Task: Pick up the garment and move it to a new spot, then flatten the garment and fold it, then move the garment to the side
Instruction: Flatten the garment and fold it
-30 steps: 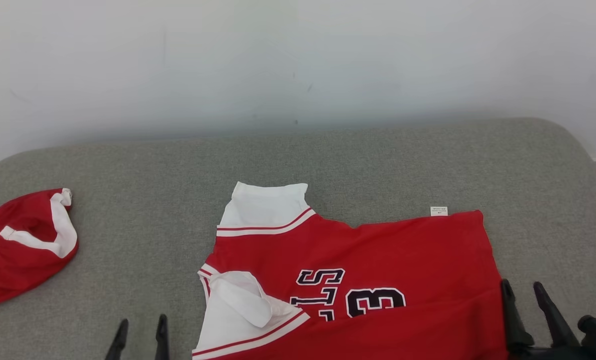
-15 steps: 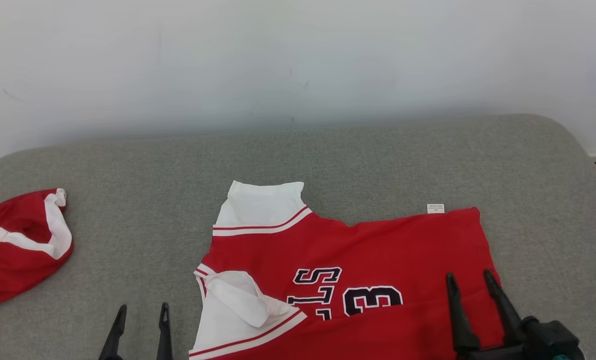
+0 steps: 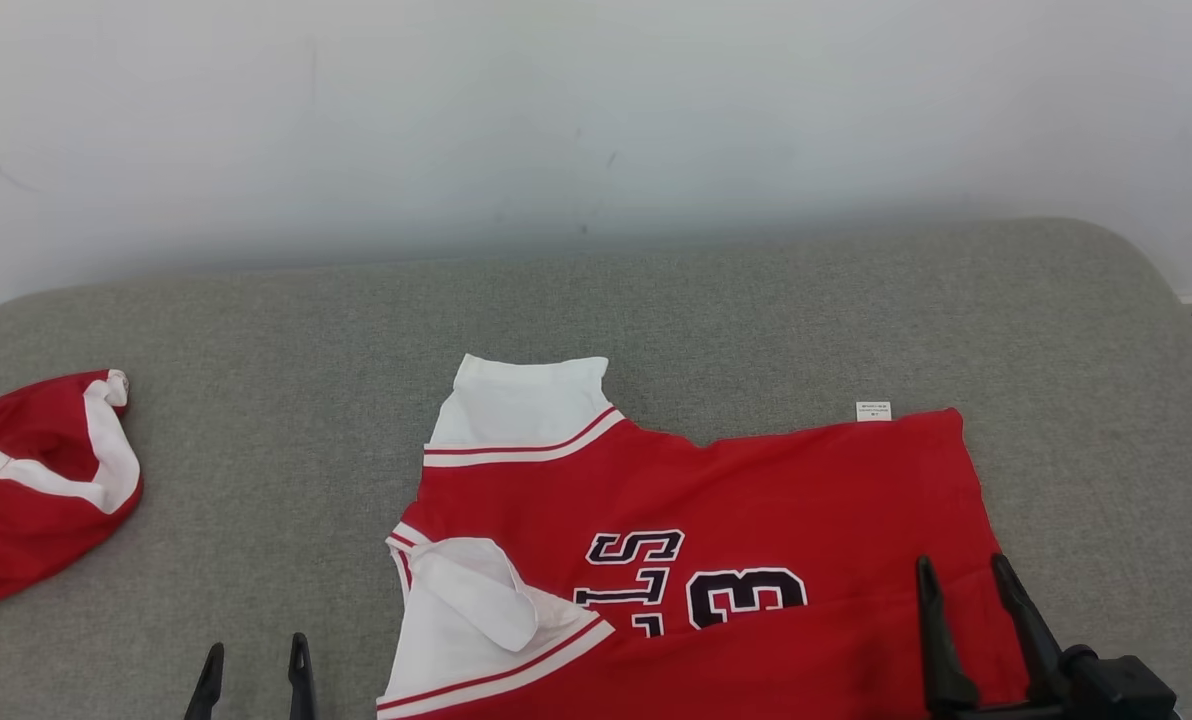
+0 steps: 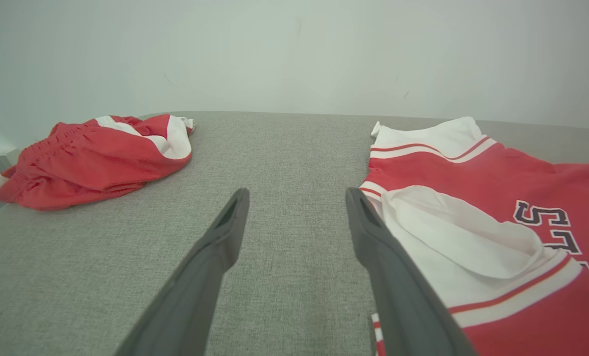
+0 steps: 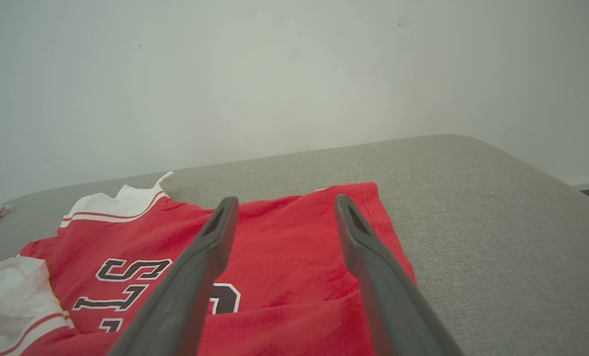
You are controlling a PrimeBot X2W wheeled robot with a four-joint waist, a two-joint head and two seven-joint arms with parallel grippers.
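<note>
The garment (image 3: pixel 756 500) is a red jersey with white sleeves and dark lettering, lying spread on the grey padded table (image 3: pixel 756 320); its near part runs off the bottom of the head view. One white sleeve (image 3: pixel 476 600) is folded over at the near left. My right gripper (image 3: pixel 961 565) is open above the garment's right hem; in the right wrist view the right gripper (image 5: pixel 284 201) has red cloth (image 5: pixel 279 257) showing between its fingers. My left gripper (image 3: pixel 257 648) is open over bare table just left of the garment. In the left wrist view the left gripper (image 4: pixel 297 195) has the garment (image 4: pixel 472 198) to its right.
A second red and white bundle of cloth (image 3: pixel 36 490) lies at the table's far left, also in the left wrist view as a crumpled heap (image 4: pixel 92 158). A pale wall (image 3: pixel 596 120) stands behind the table. The table's right corner is rounded, and a small white label (image 3: pixel 873 410) sticks out of the garment's far edge.
My right gripper has moved left, from beside the garment's right edge to over its hem. The left gripper sits a little lower in the head view. The camera has shifted slightly.
</note>
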